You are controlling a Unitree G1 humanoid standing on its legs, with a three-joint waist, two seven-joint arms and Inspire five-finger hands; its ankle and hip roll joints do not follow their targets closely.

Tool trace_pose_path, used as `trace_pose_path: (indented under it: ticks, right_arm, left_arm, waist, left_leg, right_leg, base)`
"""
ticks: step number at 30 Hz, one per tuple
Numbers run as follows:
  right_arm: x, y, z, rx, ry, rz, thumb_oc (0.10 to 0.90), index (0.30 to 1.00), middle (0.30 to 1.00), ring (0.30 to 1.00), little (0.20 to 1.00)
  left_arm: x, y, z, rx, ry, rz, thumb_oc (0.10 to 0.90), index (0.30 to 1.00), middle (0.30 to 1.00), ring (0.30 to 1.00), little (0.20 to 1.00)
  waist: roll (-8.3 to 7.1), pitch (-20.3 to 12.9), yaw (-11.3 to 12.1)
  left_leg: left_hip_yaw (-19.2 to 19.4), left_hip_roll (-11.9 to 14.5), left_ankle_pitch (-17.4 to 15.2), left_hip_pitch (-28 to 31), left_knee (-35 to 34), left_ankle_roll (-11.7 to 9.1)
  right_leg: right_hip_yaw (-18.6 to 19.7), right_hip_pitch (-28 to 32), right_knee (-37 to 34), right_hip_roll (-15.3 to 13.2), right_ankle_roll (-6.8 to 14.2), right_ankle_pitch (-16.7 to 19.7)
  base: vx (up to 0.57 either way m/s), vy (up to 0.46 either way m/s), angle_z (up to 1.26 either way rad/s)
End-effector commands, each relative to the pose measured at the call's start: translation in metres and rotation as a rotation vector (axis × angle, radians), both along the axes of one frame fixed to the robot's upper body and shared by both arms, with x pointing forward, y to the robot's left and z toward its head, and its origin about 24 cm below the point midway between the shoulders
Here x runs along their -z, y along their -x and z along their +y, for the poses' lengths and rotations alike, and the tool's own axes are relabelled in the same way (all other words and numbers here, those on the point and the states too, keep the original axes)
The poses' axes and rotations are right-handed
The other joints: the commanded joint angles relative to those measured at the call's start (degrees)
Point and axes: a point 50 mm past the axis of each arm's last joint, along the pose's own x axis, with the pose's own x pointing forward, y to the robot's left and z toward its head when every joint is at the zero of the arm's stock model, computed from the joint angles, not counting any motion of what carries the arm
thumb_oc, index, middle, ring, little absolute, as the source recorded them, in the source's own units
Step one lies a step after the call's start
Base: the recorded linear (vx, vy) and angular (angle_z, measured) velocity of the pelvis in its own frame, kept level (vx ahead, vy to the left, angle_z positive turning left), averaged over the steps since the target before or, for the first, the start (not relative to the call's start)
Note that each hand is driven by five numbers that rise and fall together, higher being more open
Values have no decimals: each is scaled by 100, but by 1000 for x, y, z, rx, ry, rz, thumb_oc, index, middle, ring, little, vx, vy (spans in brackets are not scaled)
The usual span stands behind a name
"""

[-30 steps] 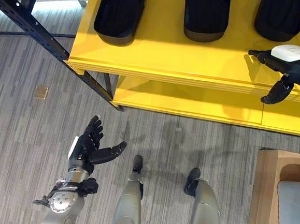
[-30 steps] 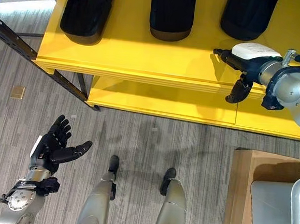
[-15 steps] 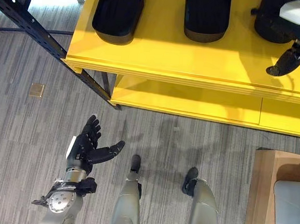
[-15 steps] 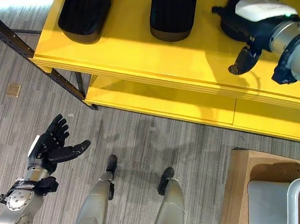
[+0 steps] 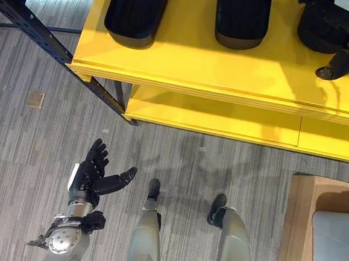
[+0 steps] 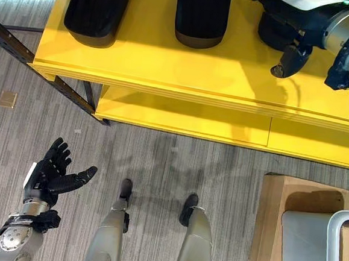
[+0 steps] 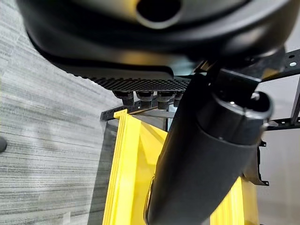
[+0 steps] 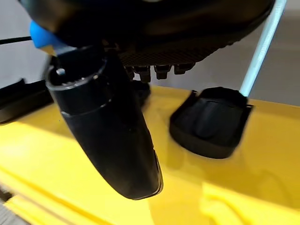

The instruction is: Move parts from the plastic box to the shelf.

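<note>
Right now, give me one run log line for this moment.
yellow shelf: three black moulded parts on it | right hand: open, over the rightmost part | left hand: open, empty, above floor

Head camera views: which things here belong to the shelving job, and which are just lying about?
Job:
- yellow shelf
- three black parts on it
- right hand, over the rightmost part
- left hand, open and empty

Lying about:
- cardboard box
- small tan square on the floor

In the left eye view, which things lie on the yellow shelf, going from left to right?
Left black part → middle black part → right black part, with the right robot hand over it.
</note>
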Motion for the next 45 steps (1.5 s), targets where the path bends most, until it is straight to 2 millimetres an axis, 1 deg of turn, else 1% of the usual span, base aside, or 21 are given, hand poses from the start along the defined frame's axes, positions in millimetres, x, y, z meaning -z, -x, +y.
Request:
trace_pose_path:
  ticks: [1,8,10,13,14,17,23,27,31,36,40,45]
  right_arm:
    - [-72,34,-25,118,-48,-337,900,1000,1000,1000,1000]
    - [-83,38,-39,193,-72,-398,900,1000,1000,1000,1000]
    - [-86,39,-46,227,-85,-419,900,1000,1000,1000,1000]
    - [-85,38,-49,248,-72,-413,900,1000,1000,1000,1000]
    - [-90,39,-50,264,-82,-438,900,1000,1000,1000,1000]
    - [-91,37,-49,270,-85,-446,900,1000,1000,1000,1000]
    - [-94,31,-41,252,-76,-453,900,1000,1000,1000,1000]
    - [-95,31,-45,273,-87,-459,900,1000,1000,1000,1000]
    - [-88,28,-49,290,-94,-428,900,1000,1000,1000,1000]
    - [-79,24,-51,277,-133,-395,900,1000,1000,1000,1000]
    - [-71,20,-53,251,-203,-382,900,1000,1000,1000,1000]
    - [-60,16,-59,238,-280,-365,900,1000,1000,1000,1000]
  left_arm:
    - [-34,10,20,-35,-81,-144,900,1000,1000,1000,1000]
    - [-32,12,21,-41,-84,-138,900,1000,1000,1000,1000]
    - [-29,13,22,-55,-75,-132,900,1000,1000,1000,1000]
    - [-29,14,24,-64,-79,-129,900,1000,1000,1000,1000]
    - [-28,14,23,-67,-72,-128,900,1000,1000,1000,1000]
    - [-27,14,22,-71,-64,-132,900,1000,1000,1000,1000]
    - [-28,12,18,-78,-51,-153,900,1000,1000,1000,1000]
    - [-27,10,16,-84,-44,-157,900,1000,1000,1000,1000]
    - [-26,8,14,-86,-42,-161,900,1000,1000,1000,1000]
    - [-26,4,9,-82,-24,-173,900,1000,1000,1000,1000]
    - [-27,3,8,-78,-23,-179,900,1000,1000,1000,1000]
    - [-27,1,8,-76,-28,-181,900,1000,1000,1000,1000]
  waist:
    - [-15,-189,29]
    - [43,-220,25]
    - [115,-201,25]
    - [116,-193,21]
    - [152,-169,35]
    - [199,-122,60]
    - [237,-28,106]
    - [257,39,131]
    - [263,150,164]
    - [335,241,168]
    - [330,245,178]
    - [269,245,179]
  left_leg:
    - [227,163,-91,214,-159,59]
    - [276,122,54,215,-425,35]
    - [308,104,88,203,-491,33]
    - [322,84,100,175,-505,24]
    - [323,87,118,142,-524,23]
    - [323,87,115,114,-530,30]
    - [312,82,118,38,-550,40]
    - [293,80,109,-19,-520,45]
    - [256,59,99,-82,-504,65]
    - [248,50,54,-128,-431,85]
    - [236,32,31,-139,-417,101]
    - [242,34,7,-123,-409,111]
  right_leg:
    - [320,560,-553,78,319,-166]
    - [362,399,-614,90,347,-101]
    - [378,291,-585,76,363,-84]
    - [371,241,-573,61,368,-81]
    - [381,187,-589,71,373,-64]
    - [407,98,-583,79,386,-31]
    - [430,-29,-565,86,408,4]
    - [419,-112,-518,72,412,13]
    - [409,-158,-515,77,423,51]
    - [418,-212,-475,59,417,58]
    - [439,-245,-482,57,417,72]
    - [463,-244,-490,64,417,84]
  base:
    - [0,0,0]
    - [0,0,0]
    - [0,0,0]
    - [0,0,0]
    - [0,0,0]
    - [0,0,0]
    - [-2,-3,-1]
    - [-4,-3,1]
    - [-22,-7,9]
    - [-4,1,1]
    - [0,0,0]
    - [0,0,0]
